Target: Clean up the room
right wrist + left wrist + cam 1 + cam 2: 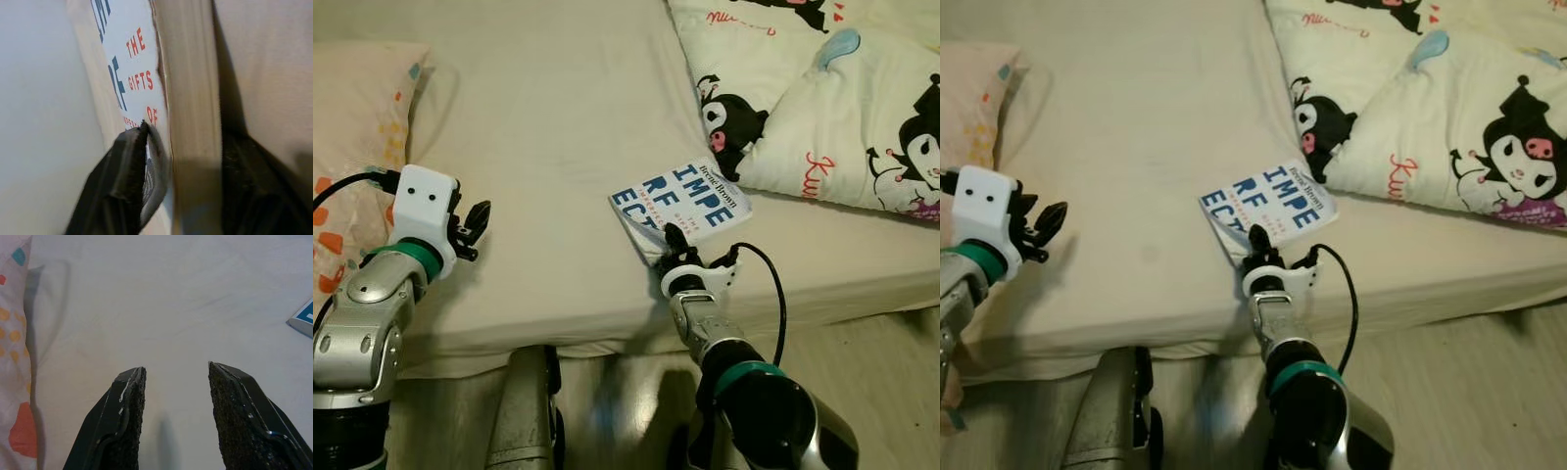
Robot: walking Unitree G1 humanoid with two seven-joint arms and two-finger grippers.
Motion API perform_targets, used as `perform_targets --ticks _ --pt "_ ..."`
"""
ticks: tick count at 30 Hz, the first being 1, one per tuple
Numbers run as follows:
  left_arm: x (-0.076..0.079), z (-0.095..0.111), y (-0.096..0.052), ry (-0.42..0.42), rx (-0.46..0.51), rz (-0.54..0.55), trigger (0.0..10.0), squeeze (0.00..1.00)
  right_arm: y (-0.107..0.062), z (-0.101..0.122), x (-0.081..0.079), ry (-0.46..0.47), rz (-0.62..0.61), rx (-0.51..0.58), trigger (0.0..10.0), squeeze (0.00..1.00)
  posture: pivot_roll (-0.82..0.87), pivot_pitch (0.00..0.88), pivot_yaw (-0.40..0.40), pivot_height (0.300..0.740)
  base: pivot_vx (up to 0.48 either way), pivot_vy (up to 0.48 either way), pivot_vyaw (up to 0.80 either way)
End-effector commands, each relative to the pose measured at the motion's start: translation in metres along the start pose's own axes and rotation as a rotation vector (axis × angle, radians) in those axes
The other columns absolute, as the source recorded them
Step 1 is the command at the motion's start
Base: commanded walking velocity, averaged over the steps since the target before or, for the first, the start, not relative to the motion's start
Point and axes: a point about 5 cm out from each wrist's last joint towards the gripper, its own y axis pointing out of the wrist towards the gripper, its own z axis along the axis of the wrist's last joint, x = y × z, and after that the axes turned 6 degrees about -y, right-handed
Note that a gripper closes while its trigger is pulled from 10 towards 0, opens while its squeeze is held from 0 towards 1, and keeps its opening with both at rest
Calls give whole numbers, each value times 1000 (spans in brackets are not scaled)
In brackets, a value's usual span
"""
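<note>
The right claw has hold of the book, a white paperback with blue block letters that lies near the front edge of the bed, just beside the cartoon-print quilt. In the right wrist view one black finger presses the cover while the other sits under the page block, so the claw is clamped on the book's near corner. The cover there looks bent up a little.

The left claw hangs over the bare sheet toward the bed's left side, near the spotted pillow, its fingers spread apart with nothing between them.

I'd say the step in hand is the pick-up of the book, grasp made and lift not yet done. The next move calls for a steady raise straight off the mattress; a grip on one corner may let the pages fan open or the book swing.

Where the book belongs I cannot tell: no shelf or table is in sight. The title is partly covered by the claw, and the quilt runs off past the picture's edge.
</note>
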Motion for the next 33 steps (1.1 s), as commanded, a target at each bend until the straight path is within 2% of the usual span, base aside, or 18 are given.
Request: perform_targets --ticks 1,10,15,17,20,24,25,28,29,30,31,33 --pt "-4 -2 -2 1 -17 7 10000 0 -3 -43 -4 58 -10 -94 0 0 451 341 69 560 0 0 0" --pt "-4 -4 -3 3 -20 8 10000 0 -4 -44 -3 47 -16 -106 0 0 443 320 60 560 0 0 0" --pt "-1 -11 -3 -13 -26 11 10000 0 -4 -45 -2 -20 -6 -146 0 0 397 277 38 560 0 0 0" --pt "5 -23 -5 -39 -48 10 10000 0 -5 -46 -1 -83 10 -186 0 0 359 243 24 560 0 0 0" --pt "17 -44 -11 -35 -99 -18 10000 0 -9 -46 4 -211 38 -250 0 0 315 202 15 560 0 0 0" --pt "19 -48 -13 -35 -109 -22 10000 0 -10 -46 5 -231 47 -260 0 0 315 202 15 560 0 0 0" --pt "23 -59 -18 -37 -138 -27 10000 0 -12 -40 10 -240 48 -251 0 0 266 158 16 560 0 0 0" --pt "26 -70 -24 -39 -168 -31 10000 0 -15 -32 16 -245 47 -239 0 0 248 144 15 560 0 0 0" --pt "30 -80 -28 -33 -191 -36 10000 0 -18 -25 23 -280 47 -243 0 0 230 129 11 560 0 0 0" --pt "30 -80 -28 -33 -191 -36 10000 0 -18 -25 23 -280 47 -243 0 0 230 129 11 560 0 0 0" --pt "34 -87 -32 -33 -206 -39 10000 0 -23 -19 30 -343 58 -268 0 0 210 117 1 560 0 0 0" --pt "34 -87 -32 -33 -206 -39 10000 0 -23 -19 30 -343 58 -268 0 0 210 117 1 560 0 0 0"
